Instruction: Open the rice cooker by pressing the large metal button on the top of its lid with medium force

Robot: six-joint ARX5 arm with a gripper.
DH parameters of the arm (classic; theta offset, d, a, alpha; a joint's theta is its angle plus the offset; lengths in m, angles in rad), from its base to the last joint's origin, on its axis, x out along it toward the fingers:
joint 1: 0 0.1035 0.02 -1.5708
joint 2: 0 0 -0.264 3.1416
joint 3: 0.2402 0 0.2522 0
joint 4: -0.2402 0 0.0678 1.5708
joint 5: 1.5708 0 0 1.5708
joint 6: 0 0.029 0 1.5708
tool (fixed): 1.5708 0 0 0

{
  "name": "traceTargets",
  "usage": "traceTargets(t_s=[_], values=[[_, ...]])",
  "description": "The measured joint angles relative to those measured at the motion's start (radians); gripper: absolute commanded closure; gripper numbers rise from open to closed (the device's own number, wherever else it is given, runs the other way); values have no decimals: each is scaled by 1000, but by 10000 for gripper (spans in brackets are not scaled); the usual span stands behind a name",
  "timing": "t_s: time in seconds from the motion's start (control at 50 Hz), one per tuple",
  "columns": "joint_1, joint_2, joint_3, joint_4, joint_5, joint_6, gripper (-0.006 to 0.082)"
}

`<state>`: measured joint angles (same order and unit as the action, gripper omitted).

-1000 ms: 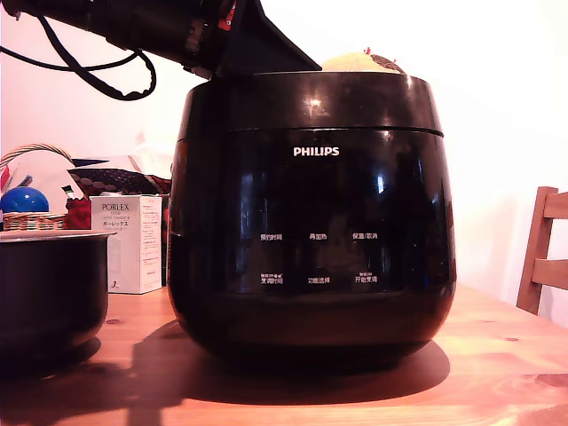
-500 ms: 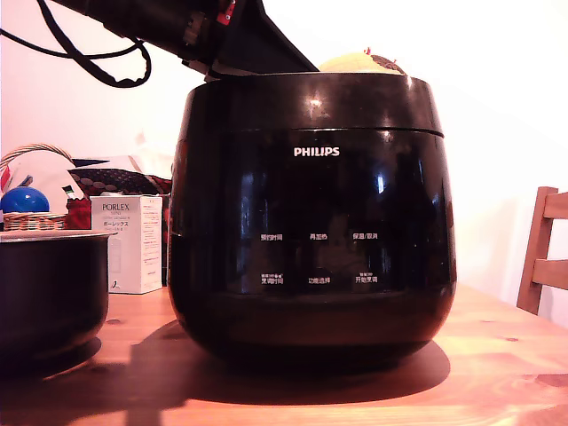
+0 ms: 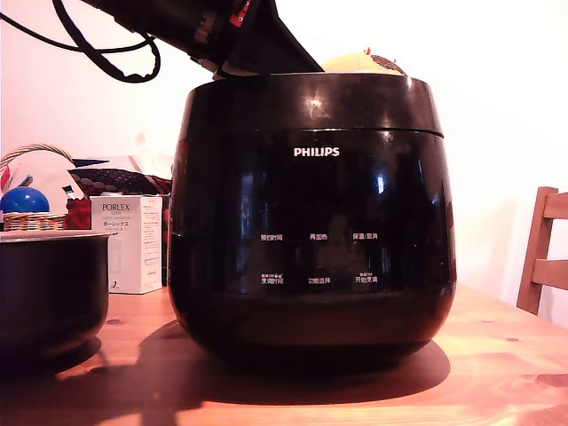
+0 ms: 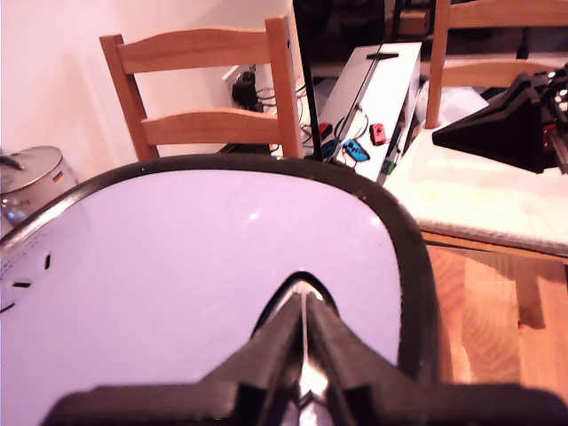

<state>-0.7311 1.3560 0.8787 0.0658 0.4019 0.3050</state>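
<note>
Wooden tabletop (image 3: 497,355) | glossy black rice cooker (image 3: 311,222), lid (image 4: 204,275) shut | closed gripper (image 4: 304,333) has lifted slightly (press seemingly unfinished)

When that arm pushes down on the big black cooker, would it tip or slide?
Probably neither. The rice cooker is squat and wide, sitting flat on the wooden table, so it likely feels heavy and stable. Its glossy lid looks slick, though, so the shut fingers might skid off-centre.
</note>
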Motion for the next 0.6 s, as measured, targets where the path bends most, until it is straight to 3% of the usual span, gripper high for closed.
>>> traceTargets(t_s=[0.3, 0.6], values=[[1, 16, -22, 114, -4, -18, 786], [7, -13, -57, 170, -70, -130, 786]])
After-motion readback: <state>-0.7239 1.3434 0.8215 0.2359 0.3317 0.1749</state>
